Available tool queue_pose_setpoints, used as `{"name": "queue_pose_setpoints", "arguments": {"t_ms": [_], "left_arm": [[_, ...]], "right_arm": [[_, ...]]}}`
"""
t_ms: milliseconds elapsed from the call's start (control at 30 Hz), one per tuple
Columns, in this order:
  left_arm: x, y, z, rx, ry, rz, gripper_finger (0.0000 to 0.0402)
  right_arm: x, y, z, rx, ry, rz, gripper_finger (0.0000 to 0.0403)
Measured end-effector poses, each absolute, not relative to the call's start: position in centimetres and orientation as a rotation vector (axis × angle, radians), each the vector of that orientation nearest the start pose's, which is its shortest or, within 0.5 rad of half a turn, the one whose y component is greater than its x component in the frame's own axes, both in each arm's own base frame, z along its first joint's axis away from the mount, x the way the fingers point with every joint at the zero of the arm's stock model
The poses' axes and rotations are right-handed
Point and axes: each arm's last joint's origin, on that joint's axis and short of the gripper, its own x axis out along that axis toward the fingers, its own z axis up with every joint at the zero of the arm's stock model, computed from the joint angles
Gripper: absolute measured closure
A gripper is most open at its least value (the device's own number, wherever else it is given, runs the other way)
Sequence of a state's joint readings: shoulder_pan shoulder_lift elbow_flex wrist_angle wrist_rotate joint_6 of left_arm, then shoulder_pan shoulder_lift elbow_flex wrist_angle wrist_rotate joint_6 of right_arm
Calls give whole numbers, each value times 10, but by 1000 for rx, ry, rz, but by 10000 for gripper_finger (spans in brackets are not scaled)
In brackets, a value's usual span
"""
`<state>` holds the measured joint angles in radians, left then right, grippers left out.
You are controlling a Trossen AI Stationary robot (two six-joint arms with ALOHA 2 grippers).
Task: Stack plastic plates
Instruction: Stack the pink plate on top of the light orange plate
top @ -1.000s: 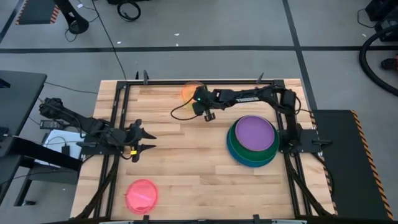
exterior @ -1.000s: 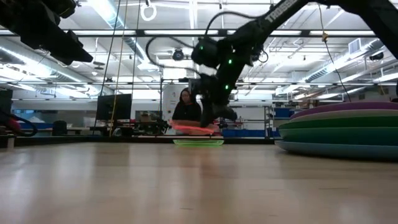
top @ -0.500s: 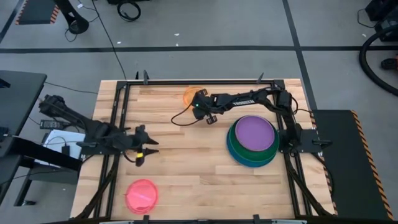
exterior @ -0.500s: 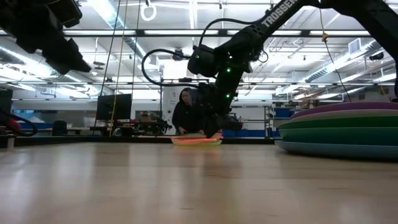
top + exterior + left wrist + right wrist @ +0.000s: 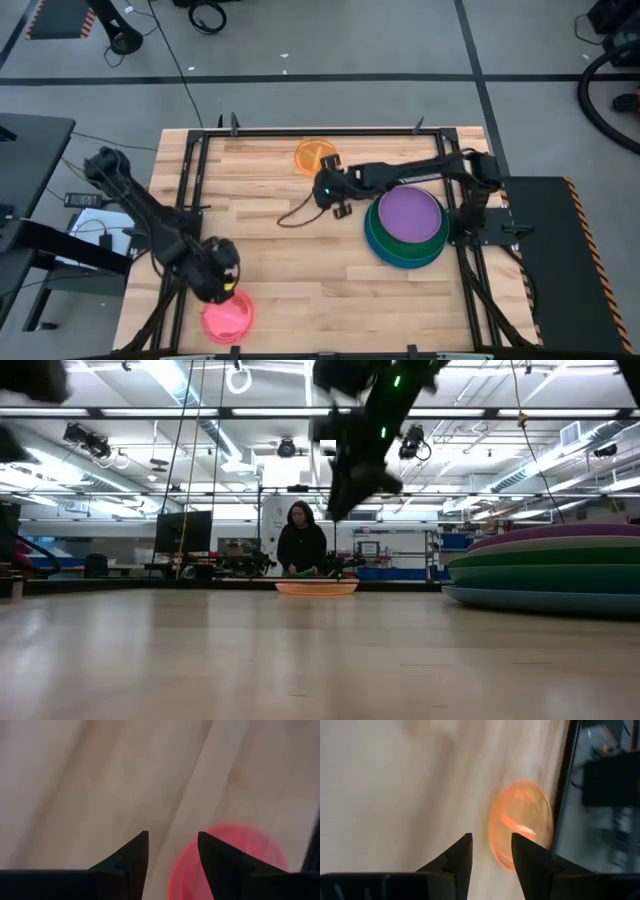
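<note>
A small orange plate [image 5: 316, 156] lies flat near the table's far edge, also seen in the low view [image 5: 316, 588] and the right wrist view [image 5: 521, 825]. My right gripper [image 5: 338, 208] hangs open above the table, nearer than that plate and apart from it [image 5: 491, 836]. A stack of large plates [image 5: 405, 228] with a purple one on top sits at the right [image 5: 550, 565]. A pink plate [image 5: 228, 316] lies at the near left. My left gripper [image 5: 224, 288] is open and points down just over the pink plate's far rim [image 5: 225, 855], touching nothing.
Black frame rails [image 5: 188, 200] run along the table's sides. A dark cable [image 5: 296, 216] trails from the right arm over the wood. A person [image 5: 303, 545] is beyond the far edge. Bare wood lies in the table's middle.
My right gripper has set the orange plate down on a lime green plate at the far edge, let go, then risen and drawn back toward the near edge. My left gripper has swung toward the near edge to the pink plate and tipped downward.
</note>
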<state>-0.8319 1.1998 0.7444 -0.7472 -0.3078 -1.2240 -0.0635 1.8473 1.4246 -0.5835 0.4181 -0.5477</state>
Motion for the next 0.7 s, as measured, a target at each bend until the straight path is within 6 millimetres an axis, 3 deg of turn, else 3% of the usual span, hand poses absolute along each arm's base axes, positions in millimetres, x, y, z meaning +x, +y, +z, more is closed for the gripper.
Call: {"name": "queue_pose_setpoints", "arguments": {"t_ms": [200, 400, 567, 700], "left_arm": [[127, -161, 168, -576, 1255, 298, 225], [109, -159, 161, -710, 1276, 323, 225], [103, -165, 160, -701, 1311, 286, 225], [93, -161, 147, -709, 1366, 318, 225]], "right_arm": [[380, 25, 258, -557, 951, -1, 261], [373, 75, 259, -648, 917, 51, 261], [366, 100, 259, -657, 896, 36, 261], [363, 111, 260, -663, 886, 36, 261]]}}
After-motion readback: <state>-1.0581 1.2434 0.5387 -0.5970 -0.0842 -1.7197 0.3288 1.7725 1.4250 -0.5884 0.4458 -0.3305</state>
